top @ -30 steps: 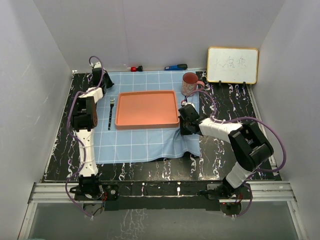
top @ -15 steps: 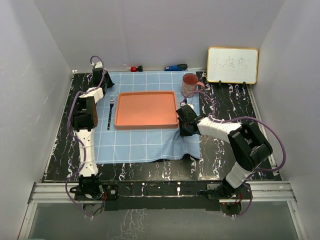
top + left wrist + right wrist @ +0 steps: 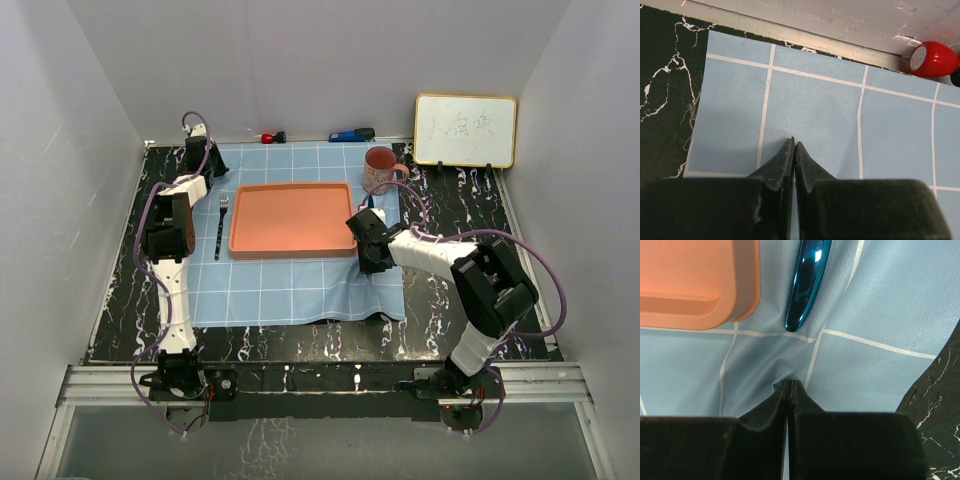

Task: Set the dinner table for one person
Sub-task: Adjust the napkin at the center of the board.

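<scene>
The dinner table is black marble, covered in the middle by a light-blue gridded cloth. An orange tray lies on the cloth, with a fork to its left and a red mug at the back right. My right gripper is shut, pinching a fold of the cloth just near of the tray's corner. A shiny teal utensil lies beside the tray. My left gripper is shut, its tips over the cloth's far-left corner.
A whiteboard stands at the back right. A red-handled tool and a blue one lie along the back wall. Bare marble shows left of the cloth. A metal rail runs along the front edge.
My right gripper has moved a little right and nearer, dragging the cloth; its near-right part has spread flatter and the tray has shifted slightly left. The left arm has not moved.
</scene>
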`<control>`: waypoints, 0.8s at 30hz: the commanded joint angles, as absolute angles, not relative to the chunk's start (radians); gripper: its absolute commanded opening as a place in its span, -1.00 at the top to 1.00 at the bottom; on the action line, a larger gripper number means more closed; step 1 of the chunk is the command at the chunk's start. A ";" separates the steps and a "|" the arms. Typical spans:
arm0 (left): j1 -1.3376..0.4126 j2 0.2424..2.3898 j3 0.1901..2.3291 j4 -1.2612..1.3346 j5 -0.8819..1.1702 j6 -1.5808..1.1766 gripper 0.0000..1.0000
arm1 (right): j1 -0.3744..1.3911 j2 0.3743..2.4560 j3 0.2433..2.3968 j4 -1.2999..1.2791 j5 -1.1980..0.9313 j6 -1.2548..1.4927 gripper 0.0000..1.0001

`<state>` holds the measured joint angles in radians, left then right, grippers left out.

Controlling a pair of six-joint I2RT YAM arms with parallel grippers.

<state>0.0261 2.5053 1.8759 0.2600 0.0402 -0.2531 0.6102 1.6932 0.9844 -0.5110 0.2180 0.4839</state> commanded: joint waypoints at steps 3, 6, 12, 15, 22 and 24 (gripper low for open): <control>0.031 2.437 1.804 0.118 0.012 -0.213 1.00 | 0.617 1.756 0.942 -0.768 0.281 0.504 0.77; 0.033 2.419 1.795 0.106 0.008 -0.213 0.85 | 0.618 1.699 0.954 -0.766 0.321 0.513 0.49; 0.035 2.356 1.770 0.090 0.009 -0.213 0.09 | 0.618 1.691 0.986 -0.744 0.339 0.501 0.35; 0.034 2.322 1.763 0.074 0.005 -0.206 -0.20 | 0.618 1.687 0.997 -0.727 0.329 0.496 0.34; 0.035 2.259 1.775 0.005 -0.024 -0.187 -0.34 | 0.618 1.680 1.010 -0.759 0.406 0.486 0.30; 0.035 2.245 1.781 -0.019 -0.022 -0.187 -0.36 | 0.618 1.685 1.002 -0.756 0.406 0.485 0.31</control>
<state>0.0261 2.3642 1.7817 0.0612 -0.0006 -0.2020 0.6151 1.6817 1.0042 -0.6682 0.3614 0.4973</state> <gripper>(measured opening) 0.672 0.348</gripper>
